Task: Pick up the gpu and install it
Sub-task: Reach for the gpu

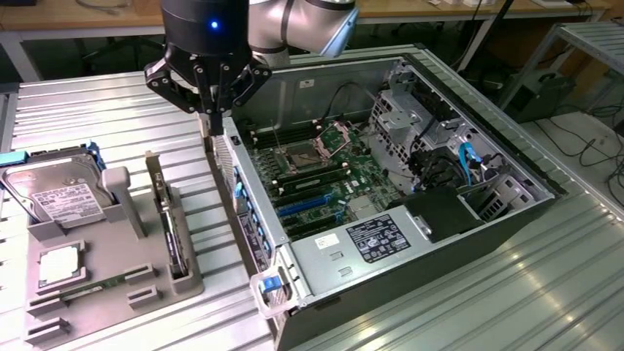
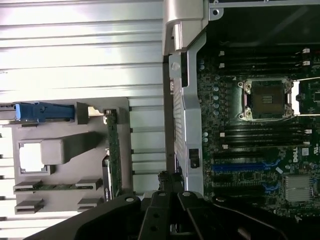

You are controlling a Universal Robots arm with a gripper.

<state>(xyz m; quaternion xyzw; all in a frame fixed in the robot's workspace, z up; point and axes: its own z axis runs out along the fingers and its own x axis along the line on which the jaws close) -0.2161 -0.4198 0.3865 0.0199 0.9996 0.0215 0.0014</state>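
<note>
Fingers (image 1: 210, 123) pinched together, empty, beside steel case (image 1: 419, 285); thin green gpu (image 1: 175, 234) upright in grey holder (image 1: 127, 248).

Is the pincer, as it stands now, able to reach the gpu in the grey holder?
Probably yes. The gpu stands on edge in the grey holder, its upper edge bare and nothing over it. The pincer hangs shut above the computer case wall, close beside the holder.

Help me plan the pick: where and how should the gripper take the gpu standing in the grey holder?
Probably its upper long edge, pinched across the thin board from straight above. The gpu stands on edge in a slot of the grey holder, so only its top edge is free.
</note>
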